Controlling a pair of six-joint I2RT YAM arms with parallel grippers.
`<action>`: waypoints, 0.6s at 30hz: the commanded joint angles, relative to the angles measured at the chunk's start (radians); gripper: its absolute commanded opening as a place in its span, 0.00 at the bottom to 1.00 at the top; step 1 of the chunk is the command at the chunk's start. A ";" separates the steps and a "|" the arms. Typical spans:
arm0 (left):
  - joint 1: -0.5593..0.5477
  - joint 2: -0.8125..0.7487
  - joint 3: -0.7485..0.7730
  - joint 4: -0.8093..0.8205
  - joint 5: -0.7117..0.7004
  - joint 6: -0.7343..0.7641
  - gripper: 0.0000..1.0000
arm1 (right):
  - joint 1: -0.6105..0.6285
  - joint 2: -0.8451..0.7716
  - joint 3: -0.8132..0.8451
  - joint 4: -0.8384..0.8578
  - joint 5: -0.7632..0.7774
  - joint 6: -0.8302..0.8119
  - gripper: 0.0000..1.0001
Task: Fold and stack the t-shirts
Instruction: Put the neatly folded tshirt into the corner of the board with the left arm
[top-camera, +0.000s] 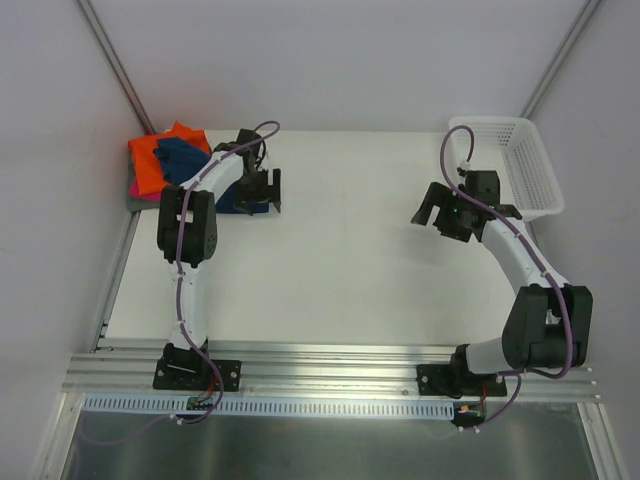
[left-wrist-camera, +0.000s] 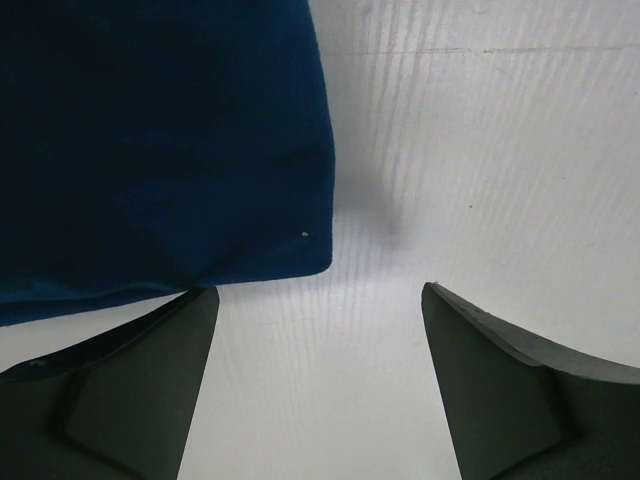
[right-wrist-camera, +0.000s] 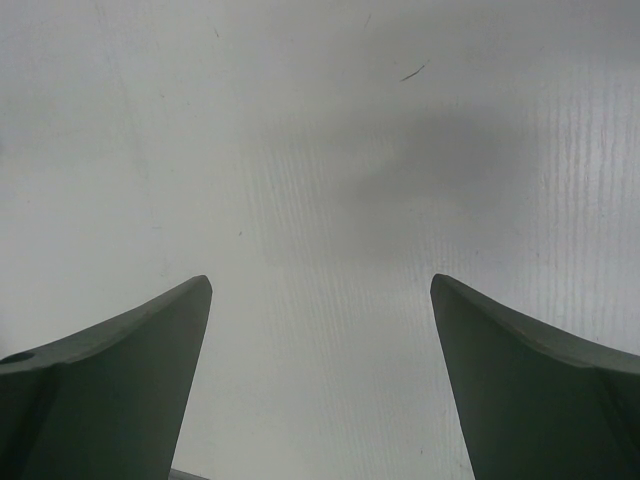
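Note:
The t-shirts lie stacked at the far left of the table: a bright orange one (top-camera: 150, 160) over a pink one (top-camera: 134, 186) and a grey one (top-camera: 133, 202). The navy blue one (top-camera: 180, 158) lies across the stack and reaches down to the table by my left gripper (top-camera: 258, 198). Its print is hidden. In the left wrist view the navy cloth (left-wrist-camera: 150, 150) fills the upper left, its corner just ahead of my left finger (left-wrist-camera: 120, 400). The left gripper (left-wrist-camera: 320, 290) is open and empty. My right gripper (top-camera: 437, 218) is open and empty over bare table, as the right wrist view (right-wrist-camera: 320, 285) shows.
A white plastic lattice basket (top-camera: 525, 175) stands at the far right, just beyond the right gripper. The white table (top-camera: 340, 260) stretches between the arms. Grey walls close in the back and sides.

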 joint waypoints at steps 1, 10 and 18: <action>-0.018 -0.006 0.059 -0.016 0.014 -0.023 0.83 | -0.011 0.008 0.052 0.005 -0.013 0.003 0.97; -0.035 -0.024 0.148 -0.013 -0.039 -0.023 0.77 | -0.011 0.020 0.048 0.006 -0.011 0.006 0.97; -0.050 0.037 0.173 -0.007 -0.205 0.035 0.74 | -0.011 0.052 0.085 0.011 -0.014 0.009 0.97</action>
